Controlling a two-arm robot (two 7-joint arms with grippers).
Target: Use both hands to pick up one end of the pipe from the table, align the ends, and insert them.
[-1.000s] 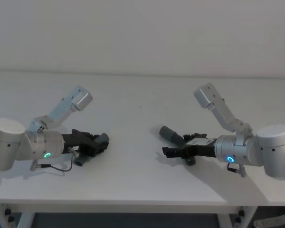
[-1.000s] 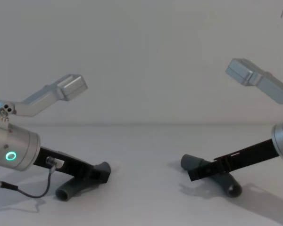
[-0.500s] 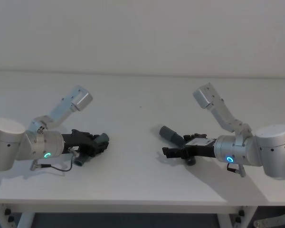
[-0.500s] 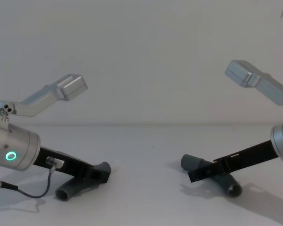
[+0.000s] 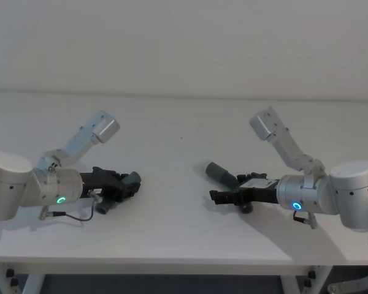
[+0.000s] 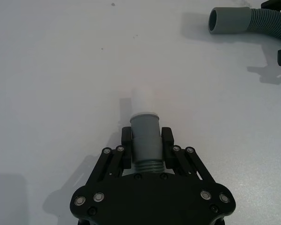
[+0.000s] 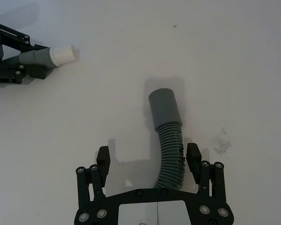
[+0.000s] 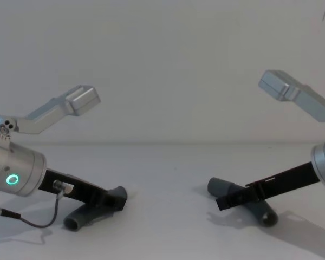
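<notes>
I held the left gripper (image 6: 146,144) clamped on the tipped hose (image 6: 145,131) just behind its white tip (image 6: 142,99), left of the table's (image 5: 184,141) centre, leaving that tip free for mating. The right gripper (image 7: 148,155) sat, jaws wide, astride the other hose (image 7: 171,154) behind its cuff (image 7: 165,107), right of centre, placed to close there.

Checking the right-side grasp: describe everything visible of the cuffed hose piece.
Dark-grey ribbed hose piece, gently curved, looks like flexible plastic, with a smooth wider grey cuff at one open end. It lies on the white table. Its ribbed body runs between the open fingers of the right gripper, which straddle it without clamping; the cuff points beyond them.
</notes>
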